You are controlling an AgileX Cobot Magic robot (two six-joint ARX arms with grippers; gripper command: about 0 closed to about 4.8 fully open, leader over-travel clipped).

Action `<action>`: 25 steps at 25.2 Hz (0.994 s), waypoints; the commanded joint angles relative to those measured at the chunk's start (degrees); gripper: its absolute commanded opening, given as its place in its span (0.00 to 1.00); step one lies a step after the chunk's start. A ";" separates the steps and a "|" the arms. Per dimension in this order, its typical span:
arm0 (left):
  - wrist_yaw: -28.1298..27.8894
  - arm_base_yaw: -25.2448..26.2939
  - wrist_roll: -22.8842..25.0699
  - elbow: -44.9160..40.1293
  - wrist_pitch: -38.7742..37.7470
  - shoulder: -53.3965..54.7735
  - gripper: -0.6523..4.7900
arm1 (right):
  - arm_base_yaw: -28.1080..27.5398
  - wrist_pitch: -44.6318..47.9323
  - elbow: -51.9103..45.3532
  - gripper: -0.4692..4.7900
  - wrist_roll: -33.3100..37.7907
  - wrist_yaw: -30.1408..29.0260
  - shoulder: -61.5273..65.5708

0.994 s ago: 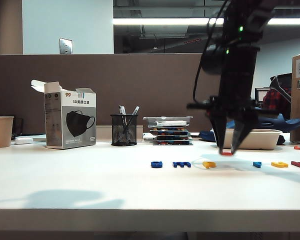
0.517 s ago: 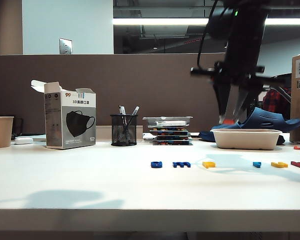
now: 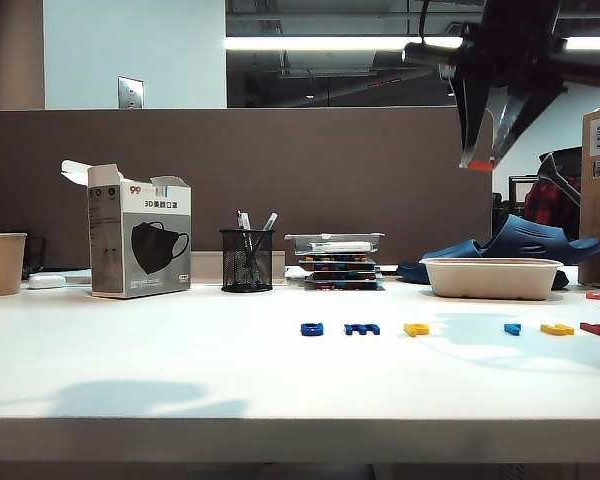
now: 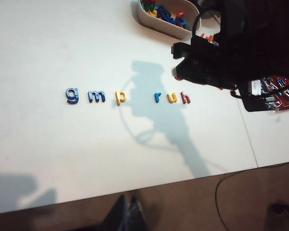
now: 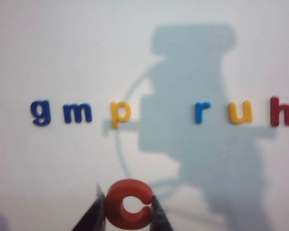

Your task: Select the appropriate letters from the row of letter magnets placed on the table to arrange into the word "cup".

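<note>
An office: a brown cubicle partition, mesh pen cup and ceiling strip light.

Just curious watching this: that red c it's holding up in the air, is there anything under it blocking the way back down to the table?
Nothing visible. The right gripper holds the red c high above bare table; the row lies apart.

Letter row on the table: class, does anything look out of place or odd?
Yes: a gap between the yellow p and light-blue r. The red c is missing from it, pinched in the right gripper jaws high above the table.
</note>
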 commanded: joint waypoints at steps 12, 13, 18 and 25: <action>-0.39 0.00 0.28 0.22 0.00 -0.11 0.11 | 7.91 5.88 -16.00 0.26 6.14 0.09 -9.79; -0.39 0.00 0.26 0.22 0.00 -0.11 0.11 | 8.68 6.82 -16.92 0.26 6.27 0.09 -9.79; -0.39 0.00 0.28 0.22 0.00 -0.11 0.11 | 12.28 12.57 -21.55 0.26 9.14 0.09 -9.64; -0.39 0.00 0.28 0.22 0.00 -0.11 0.11 | 14.05 20.59 -27.30 0.26 10.54 -0.28 -8.44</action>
